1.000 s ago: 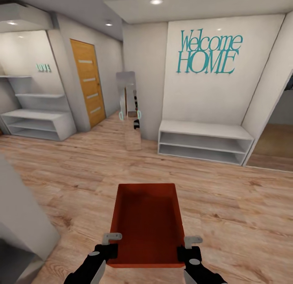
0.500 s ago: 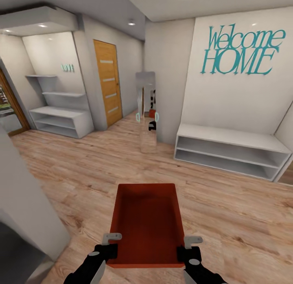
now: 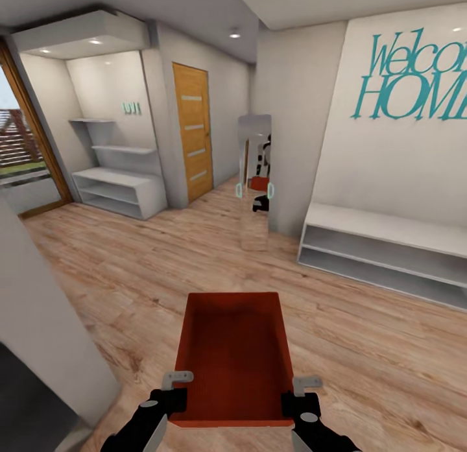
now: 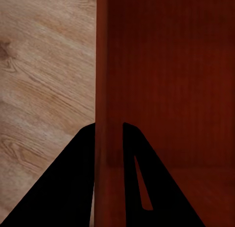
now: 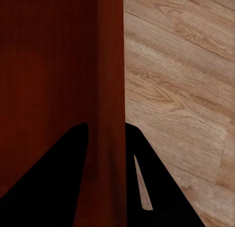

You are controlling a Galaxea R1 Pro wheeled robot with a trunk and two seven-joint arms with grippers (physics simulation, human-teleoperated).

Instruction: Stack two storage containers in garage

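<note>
Storage container carried over wood-plank floor in an entry hall

1 orange-red storage container (image 3: 233,358) is held level between both tools, above the wood-plank floor (image 3: 363,348); the left tool (image 3: 175,390) is clamped on the left wall near the near corner, the right tool (image 3: 299,392) on the right wall, each wall pinched between 2 fingers; a mirror (image 3: 254,179), a wooden door (image 3: 193,131) and a white bench (image 3: 383,244) are seen ahead

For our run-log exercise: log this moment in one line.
phase: transit | left tool: shut on storage container | right tool: shut on container | floor: wood-plank
</note>
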